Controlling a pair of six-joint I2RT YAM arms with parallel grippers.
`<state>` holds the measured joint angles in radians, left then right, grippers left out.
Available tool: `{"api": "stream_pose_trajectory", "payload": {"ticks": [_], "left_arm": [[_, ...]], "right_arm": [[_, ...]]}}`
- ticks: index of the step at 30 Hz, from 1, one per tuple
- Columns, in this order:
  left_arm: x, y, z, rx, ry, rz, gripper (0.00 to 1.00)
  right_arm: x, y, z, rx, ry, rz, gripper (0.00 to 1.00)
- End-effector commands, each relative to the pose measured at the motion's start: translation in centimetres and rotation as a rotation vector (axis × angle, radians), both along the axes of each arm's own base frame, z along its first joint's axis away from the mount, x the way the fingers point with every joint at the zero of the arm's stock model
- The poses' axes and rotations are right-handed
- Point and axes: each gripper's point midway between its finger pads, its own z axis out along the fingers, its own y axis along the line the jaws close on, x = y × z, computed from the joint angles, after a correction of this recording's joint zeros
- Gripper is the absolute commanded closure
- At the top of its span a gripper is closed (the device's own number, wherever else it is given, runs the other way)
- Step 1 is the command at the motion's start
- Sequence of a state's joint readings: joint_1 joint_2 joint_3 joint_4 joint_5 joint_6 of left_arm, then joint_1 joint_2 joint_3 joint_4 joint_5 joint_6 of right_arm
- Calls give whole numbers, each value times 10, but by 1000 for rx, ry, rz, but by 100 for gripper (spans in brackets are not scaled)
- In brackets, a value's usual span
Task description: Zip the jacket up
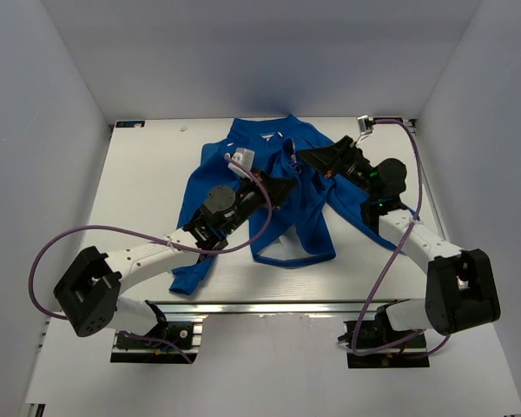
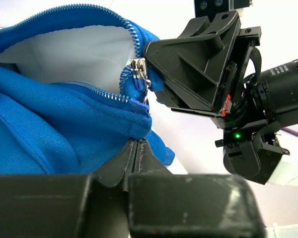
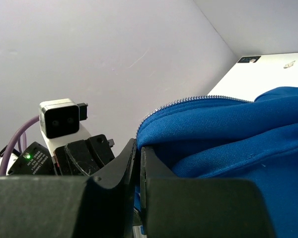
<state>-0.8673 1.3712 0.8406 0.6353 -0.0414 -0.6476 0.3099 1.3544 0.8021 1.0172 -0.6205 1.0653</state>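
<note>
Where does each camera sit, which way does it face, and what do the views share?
Top external: above and behind, looking down at the jacket on the table; left arm, right arm and bases show.
Left wrist: on that wrist, looks along its shut fingers at the zipper slider; right gripper beyond.
Right wrist: on that wrist, looks along its shut fingers at the jacket's edge; left wrist camera beyond.
Shared: both wrist views show zipper teeth and the opposite arm.

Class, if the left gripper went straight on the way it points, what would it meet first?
The jacket, its fabric already at the tips of the left gripper; just beyond, probably the zipper slider, then the right gripper, depth unclear.
</note>
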Motion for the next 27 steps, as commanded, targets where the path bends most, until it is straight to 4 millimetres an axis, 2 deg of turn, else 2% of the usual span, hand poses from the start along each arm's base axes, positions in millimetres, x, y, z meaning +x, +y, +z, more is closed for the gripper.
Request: {"api": "stream_pose_trajectory", "payload": {"ticks": [1, 3, 5, 8, 9, 10, 11, 12, 13, 14, 15, 16, 17, 18, 19, 20, 21, 23, 24, 26, 27], "left_arm": [[-9, -1, 2, -6, -5, -27, 95], [-8, 2, 0, 2, 3, -13, 100], [-8, 5, -1, 11, 2, -3, 100], [-11, 4, -8, 43, 10, -18, 100], [-13, 4, -16, 67, 24, -30, 100], [-16, 3, -18, 84, 19, -46, 100], [-26, -1, -19, 102, 11, -108, 100], [-31, -2, -30, 142, 31, -137, 100], [-35, -3, -36, 171, 35, -161, 100], [-44, -7, -45, 199, 48, -215, 100], [-49, -7, -60, 250, 89, -246, 100], [-52, -8, -70, 288, 105, -268, 100], [-61, -10, -79, 315, 134, -318, 100], [-67, -10, -96, 360, 178, -355, 100], [-73, -12, -103, 378, 194, -392, 100], [-80, -13, -111, 393, 211, -436, 100], [-96, -16, -123, 411, 242, -534, 100], [-106, -17, -135, 465, 259, -607, 100], [-116, -14, -147, 510, 309, -642, 100], [-121, -12, -163, 595, 329, -661, 100], [-128, -8, -174, 647, 349, -675, 94]], "right_arm": [[-12, -3, 19, 7, -95, -3, 100], [-11, -3, 13, -10, -78, -8, 100], [-7, -5, 11, -30, -81, -39, 100], [4, -20, 1, -56, -23, -166, 100], [6, -32, 2, -51, -8, -251, 100], [7, -40, -15, -79, 29, -304, 100], [8, -49, -23, -136, 8, -371, 100], [9, -69, -18, -141, 11, -491, 100], [9, -79, -51, -222, 113, -541, 100], [6, -90, -60, -258, 138, -593, 100], [3, -113, -60, -272, 153, -711, 100], [-3, -125, -89, -347, 247, -752, 100], [-9, -133, -104, -390, 279, -780, 100], [-18, -146, -110, -409, 298, -830, 100], [-30, -153, -136, -475, 386, -838, 100], [-38, -158, -156, -505, 429, -842, 100], [-46, -161, -159, -500, 435, -850, 100], [-61, -162, -182, -530, 473, -825, 100], [-65, -164, -188, -549, 486, -820, 100], [-76, -168, -204, -608, 527, -810, 100], [-79, -170, -208, -627, 537, -809, 100]]}}
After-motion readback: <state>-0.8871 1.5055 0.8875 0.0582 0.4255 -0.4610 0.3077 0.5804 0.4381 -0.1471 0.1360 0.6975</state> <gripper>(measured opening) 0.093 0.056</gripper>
